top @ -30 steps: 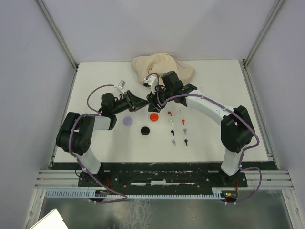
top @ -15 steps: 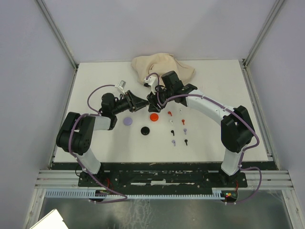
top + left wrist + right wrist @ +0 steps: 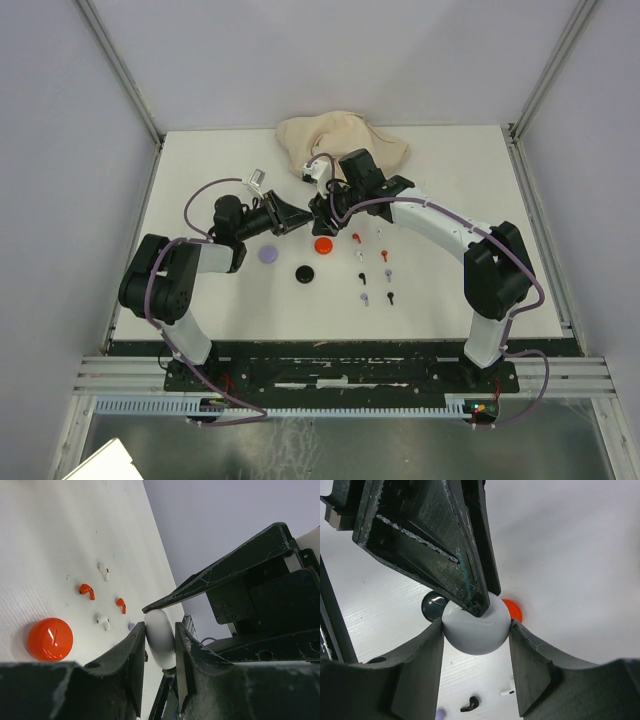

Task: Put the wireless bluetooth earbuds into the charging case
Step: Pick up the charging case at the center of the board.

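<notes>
Right end effector (image 3: 476, 632) holds white charging case (image 3: 475, 622); left end effector (image 3: 160, 630) just tightened onto its edge, likely opening it; earbuds (image 3: 87, 591) loose.

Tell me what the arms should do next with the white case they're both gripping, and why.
Probably the left gripper should pry the white case open while the right gripper holds it steady: both clamp it, it looks shut, and the earbuds lie outside it.

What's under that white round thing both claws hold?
Below the white case, the table shows a black disc and a red disc, each partly covered by it; the rest beneath is hidden.
</notes>
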Motion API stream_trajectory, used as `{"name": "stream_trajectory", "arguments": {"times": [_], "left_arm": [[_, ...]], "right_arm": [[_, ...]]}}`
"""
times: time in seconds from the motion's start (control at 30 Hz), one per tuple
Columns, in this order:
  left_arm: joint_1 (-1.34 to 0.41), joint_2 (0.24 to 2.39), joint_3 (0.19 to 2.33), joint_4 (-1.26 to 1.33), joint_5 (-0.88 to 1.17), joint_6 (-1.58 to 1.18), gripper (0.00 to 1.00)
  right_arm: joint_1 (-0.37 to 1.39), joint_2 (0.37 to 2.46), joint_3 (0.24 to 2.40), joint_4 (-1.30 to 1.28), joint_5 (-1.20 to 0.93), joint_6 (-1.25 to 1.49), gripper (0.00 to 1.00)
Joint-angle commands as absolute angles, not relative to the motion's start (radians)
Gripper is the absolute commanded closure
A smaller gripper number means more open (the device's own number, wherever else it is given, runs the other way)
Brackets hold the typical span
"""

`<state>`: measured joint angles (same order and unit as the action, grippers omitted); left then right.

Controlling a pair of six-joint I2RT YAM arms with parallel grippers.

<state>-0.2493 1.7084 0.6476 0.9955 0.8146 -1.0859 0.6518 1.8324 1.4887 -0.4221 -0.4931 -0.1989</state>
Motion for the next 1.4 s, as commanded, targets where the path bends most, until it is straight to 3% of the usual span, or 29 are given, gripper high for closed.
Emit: {"name": "stream_trajectory", "arguments": {"times": [0.0, 0.13, 0.3, 0.5, 0.7, 0.87, 1.0, 1.27, 1.33, 1.37], "left_arm": [[-0.28, 1.709, 0.655, 1.063, 0.899, -1.103, 0.79], [-0.281, 1.71, 0.655, 1.056, 0.892, -1.1, 0.93], [-0.281, 1.712, 0.657, 1.045, 0.881, -1.095, 0.96], [-0.281, 1.712, 0.659, 1.048, 0.89, -1.098, 0.65], [-0.281, 1.709, 0.657, 1.044, 0.899, -1.092, 0.58], [-0.281, 1.709, 0.657, 1.041, 0.899, -1.089, 0.58], [-0.281, 1.709, 0.657, 1.04, 0.898, -1.088, 0.65], [-0.281, 1.706, 0.659, 1.038, 0.892, -1.091, 0.96], [-0.281, 1.703, 0.659, 1.036, 0.884, -1.09, 0.97], [-0.281, 1.702, 0.66, 1.036, 0.878, -1.091, 0.97]], "right_arm": [[0.648, 1.798, 1.518, -0.371, -0.491, -0.203, 0.98], [0.647, 1.796, 1.518, -0.371, -0.485, -0.203, 0.96], [0.647, 1.788, 1.513, -0.371, -0.479, -0.203, 0.97], [0.647, 1.789, 1.512, -0.371, -0.482, -0.204, 0.98], [0.647, 1.788, 1.514, -0.371, -0.482, -0.204, 0.98], [0.646, 1.789, 1.514, -0.372, -0.482, -0.204, 0.98], [0.647, 1.79, 1.514, -0.373, -0.48, -0.205, 0.98], [0.646, 1.789, 1.515, -0.374, -0.475, -0.206, 0.96], [0.644, 1.784, 1.516, -0.373, -0.468, -0.2, 0.81], [0.639, 1.779, 1.517, -0.372, -0.469, -0.19, 0.66]]}}
